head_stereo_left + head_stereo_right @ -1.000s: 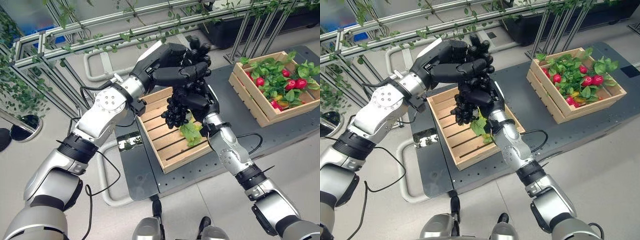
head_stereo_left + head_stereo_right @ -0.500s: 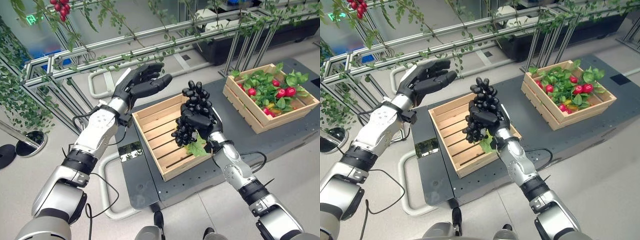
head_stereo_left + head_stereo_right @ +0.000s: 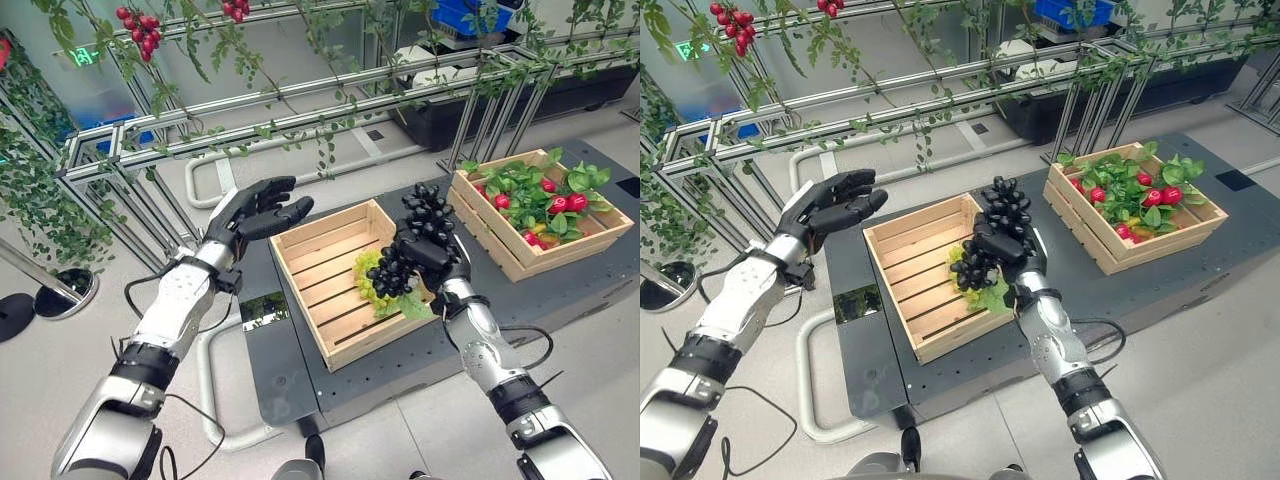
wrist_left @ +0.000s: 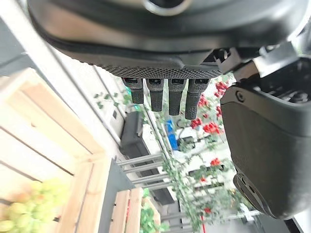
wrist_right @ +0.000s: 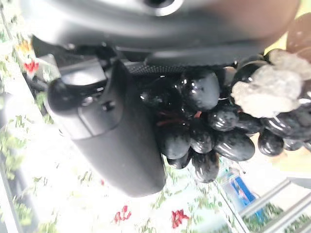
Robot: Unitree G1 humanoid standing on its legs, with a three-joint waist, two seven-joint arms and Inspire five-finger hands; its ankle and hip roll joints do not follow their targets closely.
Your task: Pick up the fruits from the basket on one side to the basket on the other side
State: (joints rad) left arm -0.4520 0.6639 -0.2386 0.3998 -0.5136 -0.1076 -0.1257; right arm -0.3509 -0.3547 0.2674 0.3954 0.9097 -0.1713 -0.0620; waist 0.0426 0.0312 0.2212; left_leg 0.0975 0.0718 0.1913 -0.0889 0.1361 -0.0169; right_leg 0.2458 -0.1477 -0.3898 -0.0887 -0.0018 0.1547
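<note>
My right hand (image 3: 440,262) is shut on a bunch of black grapes (image 3: 412,240) with a green leaf, held over the right edge of the near wooden basket (image 3: 320,285). The right wrist view shows the glossy black grapes (image 5: 204,131) pressed against the palm under the thumb. A bunch of green grapes (image 3: 368,278) lies inside that basket, just left of the held bunch. The far wooden basket (image 3: 490,225) to the right holds red fruits (image 3: 560,203) among green leaves. My left hand (image 3: 255,212) is open, raised above the left of the near basket, its fingers (image 4: 165,94) straight.
Both baskets stand on a dark platform (image 3: 300,370). Behind it runs a metal rail frame (image 3: 300,120) with hanging vines and red fruit clusters (image 3: 140,25). A white tube rail (image 3: 205,380) curves on the floor at the platform's left.
My left hand let go of the grapes and drew back to the left, opening. My right hand carried the black grapes rightward to the near basket's right edge. The camera has shifted.
</note>
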